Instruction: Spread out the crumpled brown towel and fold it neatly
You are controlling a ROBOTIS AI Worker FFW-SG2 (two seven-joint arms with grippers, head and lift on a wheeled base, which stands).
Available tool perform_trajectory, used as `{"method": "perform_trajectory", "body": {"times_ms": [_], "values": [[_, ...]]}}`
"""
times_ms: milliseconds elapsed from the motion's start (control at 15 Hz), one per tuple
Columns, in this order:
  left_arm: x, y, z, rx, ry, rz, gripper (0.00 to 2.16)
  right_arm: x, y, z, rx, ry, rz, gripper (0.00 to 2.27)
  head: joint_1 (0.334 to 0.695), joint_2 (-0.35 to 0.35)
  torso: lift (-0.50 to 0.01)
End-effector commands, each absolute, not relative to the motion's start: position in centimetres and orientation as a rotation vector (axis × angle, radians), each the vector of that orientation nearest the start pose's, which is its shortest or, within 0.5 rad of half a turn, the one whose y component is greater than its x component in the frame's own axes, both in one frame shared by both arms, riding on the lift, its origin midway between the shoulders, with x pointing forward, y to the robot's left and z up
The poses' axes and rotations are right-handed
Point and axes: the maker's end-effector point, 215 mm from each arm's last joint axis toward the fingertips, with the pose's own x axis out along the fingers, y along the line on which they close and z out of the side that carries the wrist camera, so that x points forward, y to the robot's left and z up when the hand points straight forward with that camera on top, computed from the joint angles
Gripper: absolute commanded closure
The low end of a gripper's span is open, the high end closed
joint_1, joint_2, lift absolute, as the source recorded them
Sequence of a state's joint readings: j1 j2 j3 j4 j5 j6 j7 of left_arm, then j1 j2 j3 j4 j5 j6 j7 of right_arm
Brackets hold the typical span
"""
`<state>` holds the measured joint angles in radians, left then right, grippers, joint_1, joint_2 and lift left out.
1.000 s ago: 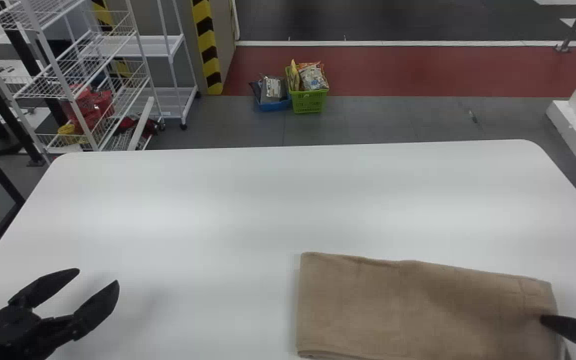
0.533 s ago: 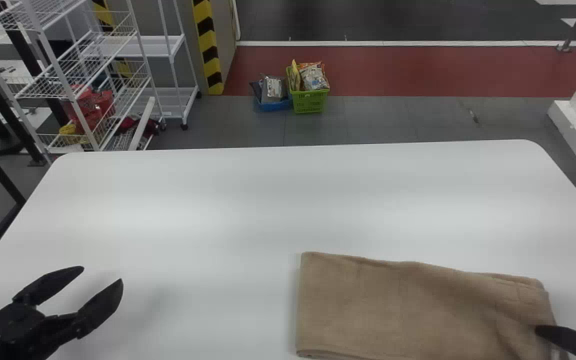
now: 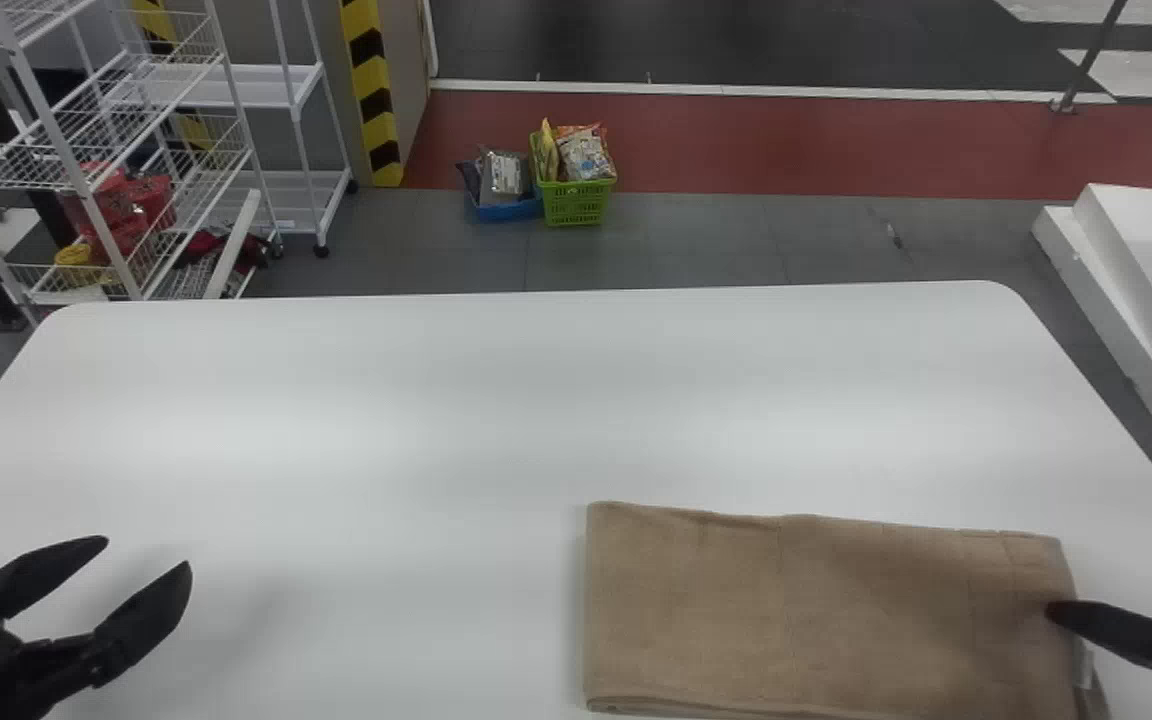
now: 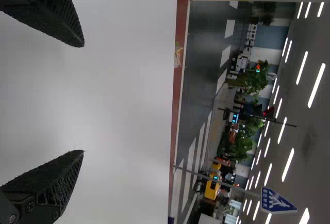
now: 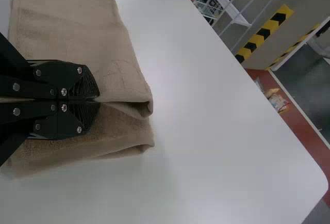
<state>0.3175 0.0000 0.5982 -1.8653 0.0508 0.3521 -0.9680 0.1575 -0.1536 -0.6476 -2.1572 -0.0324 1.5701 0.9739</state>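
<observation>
At the left of the head view, the left gripper hangs over the white table, its two black fingers spread wide with nothing between them.

The brown towel lies toward the table's right, near side, well apart from that gripper. It is flattened into a broad, layered rectangle, longer across than deep in the head view. Its left edge runs quite straight, with stacked layers visible at the near left corner. The far edge slopes gently and ripples a little; faint creases cross the soft, matte cloth, and the right half looks darker in places.

At the towel's right end is the right gripper. Its fingers are clenched together on the towel's edge, pinching the cloth. The right wrist view shows this end less tidy: upper and lower layers part beside the fingertips, leaving a dark gap, and their corners curl slightly. The upper layer carries fine wrinkles, while the lower one looks rougher and more shaded.
</observation>
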Motion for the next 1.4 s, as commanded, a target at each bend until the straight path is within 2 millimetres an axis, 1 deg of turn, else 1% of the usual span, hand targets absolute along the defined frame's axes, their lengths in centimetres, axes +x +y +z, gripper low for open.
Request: {"method": "perform_trajectory", "body": {"times_ms": [0,133,267,333,533,733,867,1000,1133,1200,1333], "values": [[40.7,36.1,-41.8,-0.135,0.323,-0.369,0.07,35.7,-36.7,-42.1,0.595,0.879,0.215,1.13,0.695,-0.014,-0.128],[40.7,36.1,-41.8,-0.135,0.323,-0.369,0.07,35.7,-36.4,-42.4,0.586,0.891,0.219,1.13,0.695,-0.009,-0.128],[40.6,36.1,-41.8,-0.135,0.323,-0.369,0.07,35.7,-36.6,-42.5,0.576,0.895,0.209,1.13,0.695,-0.006,-0.128],[40.6,36.2,-41.9,-0.136,0.324,-0.367,0.07,36.0,-36.9,-42.2,0.576,0.887,0.204,1.13,0.695,-0.006,-0.128],[40.6,36.3,-41.9,-0.136,0.324,-0.366,0.07,36.8,-37.9,-40.8,0.583,0.842,0.194,1.13,0.695,-0.01,-0.128],[40.5,36.4,-41.9,-0.136,0.325,-0.364,0.07,37.2,-38.1,-38.8,0.577,0.793,0.209,1.13,0.695,-0.022,-0.128],[40.4,36.5,-41.9,-0.137,0.326,-0.363,0.07,37.0,-38.6,-38.1,0.574,0.775,0.203,1.13,0.695,-0.022,-0.128],[40.3,36.5,-42.1,-0.138,0.329,-0.361,0.07,36.6,-39.1,-38.2,0.585,0.772,0.196,1.13,0.695,-0.027,-0.128],[40.5,36.4,-42.1,-0.138,0.328,-0.362,0.07,36.3,-39.8,-37.8,0.599,0.755,0.189,1.13,0.695,-0.033,-0.128],[40.5,36.3,-42.0,-0.137,0.327,-0.366,0.07,36.3,-39.6,-37.4,0.613,0.741,0.202,1.13,0.695,-0.037,-0.128],[40.6,36.2,-42.0,-0.137,0.327,-0.366,0.07,36.1,-39.5,-35.9,0.612,0.704,0.225,1.13,0.695,-0.046,-0.128]]}}
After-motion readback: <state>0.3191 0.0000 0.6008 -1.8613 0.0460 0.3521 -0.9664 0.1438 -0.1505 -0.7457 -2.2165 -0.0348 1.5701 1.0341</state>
